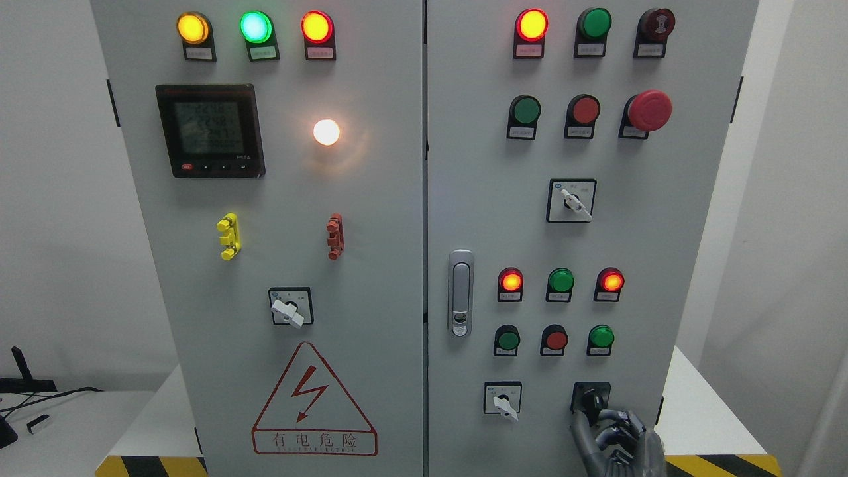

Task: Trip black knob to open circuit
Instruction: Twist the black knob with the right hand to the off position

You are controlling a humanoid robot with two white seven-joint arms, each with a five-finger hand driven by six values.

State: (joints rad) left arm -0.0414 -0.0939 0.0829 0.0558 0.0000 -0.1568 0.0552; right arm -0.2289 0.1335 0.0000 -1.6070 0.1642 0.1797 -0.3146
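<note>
Head view. Right hand [613,434] comes up from the bottom edge, right of middle, against the lower part of the cabinet's right door [477,199]. Grey fingers [583,430] are curled, tips reaching up onto the black knob [591,399]. The knob sits in its black square plate just above the hand, partly hidden by the fingertips. The hand looks closed around the knob, though the contact itself is partly hidden.

Left of the hand, same height as the knob: white selector switch [503,401], pointer angled down-right. Just above the hand: a row of three push buttons, green, red, green [601,336]. Above those: three indicator lamps, the outer two lit red [610,281], the middle one green and unlit.

Far above the hand: another white selector [571,201], then the red mushroom stop button [648,110]. Up and left of the hand: door latch [460,293]. Further left, on the left door: triangular warning sign [313,401].

White surface [702,411] carries the cabinet, just right of the hand.
</note>
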